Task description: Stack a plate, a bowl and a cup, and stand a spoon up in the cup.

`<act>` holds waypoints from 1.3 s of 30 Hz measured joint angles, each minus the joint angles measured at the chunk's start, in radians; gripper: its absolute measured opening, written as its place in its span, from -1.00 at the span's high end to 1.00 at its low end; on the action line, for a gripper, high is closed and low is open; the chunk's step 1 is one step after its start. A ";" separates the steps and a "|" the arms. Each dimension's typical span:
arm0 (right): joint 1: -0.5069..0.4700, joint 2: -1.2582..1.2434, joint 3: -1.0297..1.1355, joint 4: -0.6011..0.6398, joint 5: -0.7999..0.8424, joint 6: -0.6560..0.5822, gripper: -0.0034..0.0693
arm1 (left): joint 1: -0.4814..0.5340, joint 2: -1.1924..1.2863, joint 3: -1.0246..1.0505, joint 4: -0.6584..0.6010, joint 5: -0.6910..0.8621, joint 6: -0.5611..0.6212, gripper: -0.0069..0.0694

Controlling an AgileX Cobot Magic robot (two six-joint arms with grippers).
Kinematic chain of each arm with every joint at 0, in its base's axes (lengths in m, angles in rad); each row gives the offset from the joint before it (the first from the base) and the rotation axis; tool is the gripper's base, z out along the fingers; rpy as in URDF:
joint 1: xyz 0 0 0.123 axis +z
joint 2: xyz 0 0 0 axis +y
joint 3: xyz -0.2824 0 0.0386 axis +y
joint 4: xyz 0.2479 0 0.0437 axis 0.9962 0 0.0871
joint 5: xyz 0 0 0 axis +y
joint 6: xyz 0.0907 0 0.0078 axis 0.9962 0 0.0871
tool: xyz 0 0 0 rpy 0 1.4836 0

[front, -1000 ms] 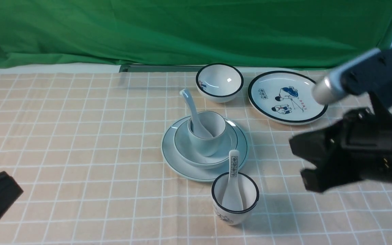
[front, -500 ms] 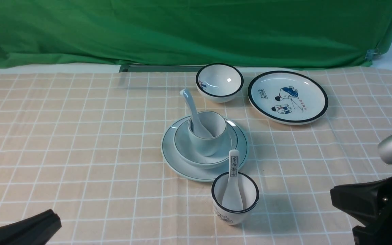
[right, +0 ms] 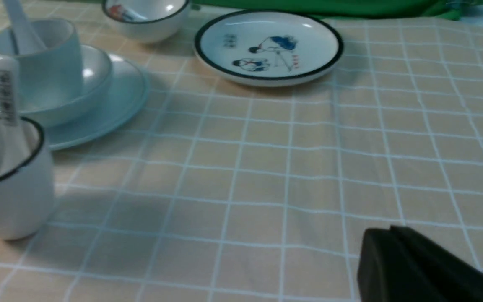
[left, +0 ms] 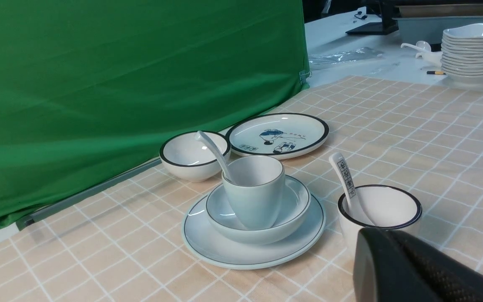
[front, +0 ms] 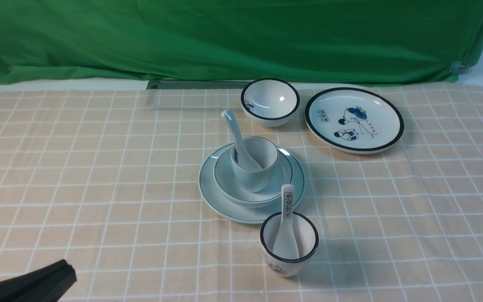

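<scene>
The spoon (front: 239, 140) stands in the stacked cup (front: 255, 162); the right gripper (right: 386, 268), clenched empty, has withdrawn, so the task looks done.

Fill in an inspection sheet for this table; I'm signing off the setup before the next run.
Surface: checked tablecloth, flat.
Job's things: plate, bowl on it, cup in the bowl, spoon leaning in the cup.
Clutter: black-rimmed cup with lettered spoon; black-rimmed bowl; picture plate.
Grippers: left gripper fingers shut, empty; right gripper shut, empty, both clear of the dishes.
Cables: nothing seen.
Surroundings: green backdrop; stacked dishes beyond.
</scene>
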 joint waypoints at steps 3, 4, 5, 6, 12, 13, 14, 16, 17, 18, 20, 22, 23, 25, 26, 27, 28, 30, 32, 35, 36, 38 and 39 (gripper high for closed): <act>-0.031 -0.116 0.064 0.002 0.014 0.000 0.86 | 0.000 0.000 0.000 0.001 0.000 0.000 0.82; -0.034 -0.128 0.067 0.002 0.022 0.000 0.86 | 0.000 0.000 0.000 0.001 0.000 0.000 0.82; -0.038 -0.153 0.072 0.003 0.043 -0.001 0.86 | 0.000 0.000 0.001 0.001 0.000 0.000 0.82; -0.039 -0.162 0.072 0.002 0.059 -0.004 0.86 | 0.000 0.000 0.001 0.001 -0.001 0.000 0.82; -0.039 -0.165 0.072 0.002 0.077 -0.003 0.86 | 0.000 0.000 0.001 0.014 0.000 0.000 0.82; -0.039 -0.165 0.072 0.002 0.077 -0.003 0.85 | 0.000 0.000 0.001 0.017 0.000 0.000 0.82; -0.039 -0.165 0.072 0.002 0.077 -0.003 0.85 | 0.000 0.000 0.001 0.017 0.000 0.000 0.82; -0.039 -0.165 0.072 0.002 0.077 -0.003 0.84 | 0.000 0.000 0.001 0.020 0.000 0.000 0.82; -0.039 -0.165 0.072 0.002 0.077 -0.003 0.83 | 0.000 0.000 0.001 0.020 0.000 0.000 0.82; -0.039 -0.165 0.072 0.002 0.077 -0.003 0.83 | 0.000 0.000 0.001 0.020 0.000 0.000 0.82; -0.039 -0.165 0.072 0.002 0.077 -0.003 0.81 | 0.000 0.000 0.001 0.021 0.000 0.000 0.82; -0.039 -0.165 0.072 0.002 0.077 -0.003 0.79 | 0.000 0.000 0.001 0.021 0.000 0.000 0.82; -0.039 -0.165 0.072 0.002 0.077 -0.003 0.79 | 0.000 0.000 0.001 0.021 0.000 0.000 0.82; -0.039 -0.165 0.072 0.002 0.077 -0.003 0.76 | 0.000 0.000 0.001 0.022 0.000 0.000 0.82; -0.039 -0.165 0.072 0.002 0.077 -0.002 0.75 | 0.000 0.000 0.001 0.023 0.000 0.000 0.82; -0.039 -0.165 0.072 0.002 0.077 -0.002 0.74 | 0.000 0.000 0.001 0.024 0.000 0.000 0.82; -0.039 -0.165 0.072 0.002 0.077 -0.002 0.72 | 0.000 0.000 0.001 0.024 0.000 0.000 0.82; -0.039 -0.165 0.072 0.002 0.077 -0.002 0.71 | 0.000 0.000 0.001 0.024 0.000 0.000 0.82; -0.039 -0.166 0.072 0.002 0.077 -0.002 0.70 | 0.000 0.000 0.001 0.026 0.000 0.001 0.82; -0.039 -0.166 0.072 0.002 0.077 -0.002 0.67 | 0.000 0.000 0.006 0.046 -0.012 0.001 0.82; -0.039 -0.166 0.072 0.002 0.077 -0.002 0.66 | 0.002 0.000 0.012 0.061 -0.031 0.002 0.82; -0.039 -0.166 0.072 0.002 0.077 -0.002 0.64 | 0.042 0.000 0.023 0.080 -0.087 0.003 0.82; -0.039 -0.166 0.072 0.002 0.077 -0.002 0.63 | 0.063 0.000 0.024 0.080 -0.102 0.003 0.82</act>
